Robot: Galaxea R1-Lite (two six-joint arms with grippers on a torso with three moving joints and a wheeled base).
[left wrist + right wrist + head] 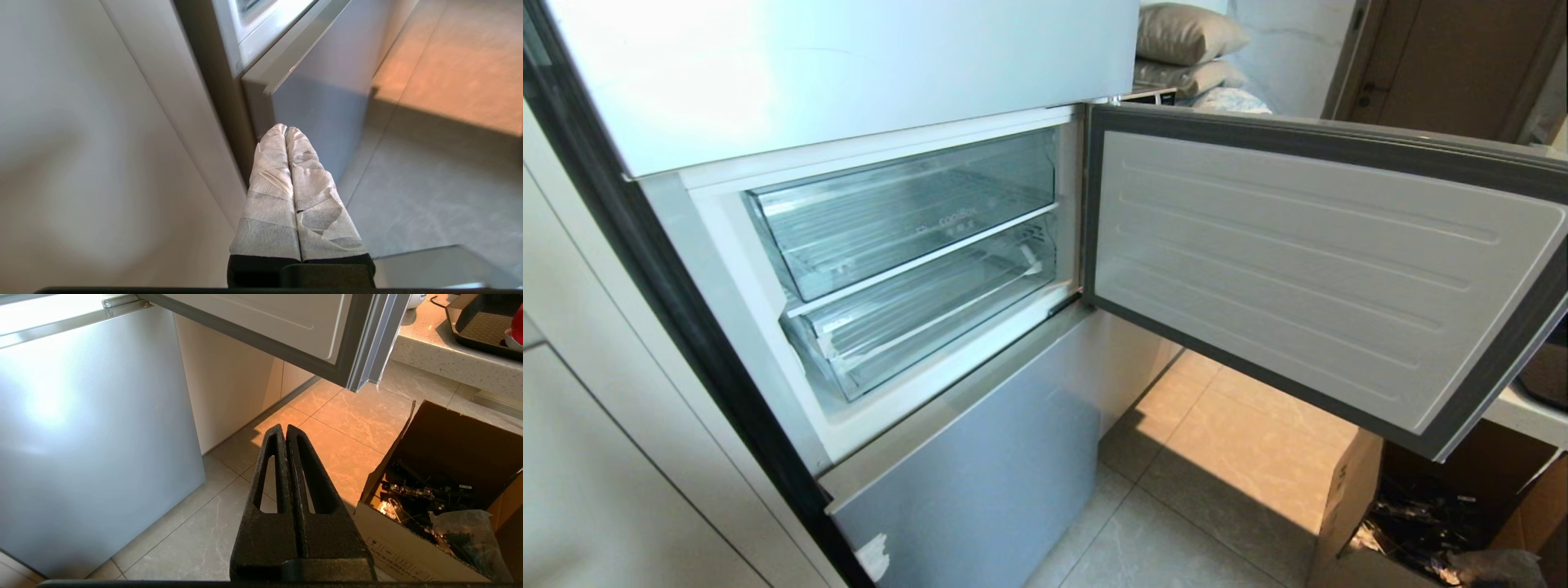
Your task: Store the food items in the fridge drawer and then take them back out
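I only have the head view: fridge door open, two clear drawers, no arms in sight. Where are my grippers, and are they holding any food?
Observer: The left gripper is shut on nothing; its wrapped fingers point down along the lower fridge door, near its left edge.
Operator: And the right one?
Observer: The right gripper is shut too, also on nothing, hanging over the floor tiles beside a cardboard box.
Operator: Any food around? I see none in the drawers.
Observer: The right wrist view shows a dark tray on a counter past the open door, with something red at the picture's edge. I cannot tell what it is.
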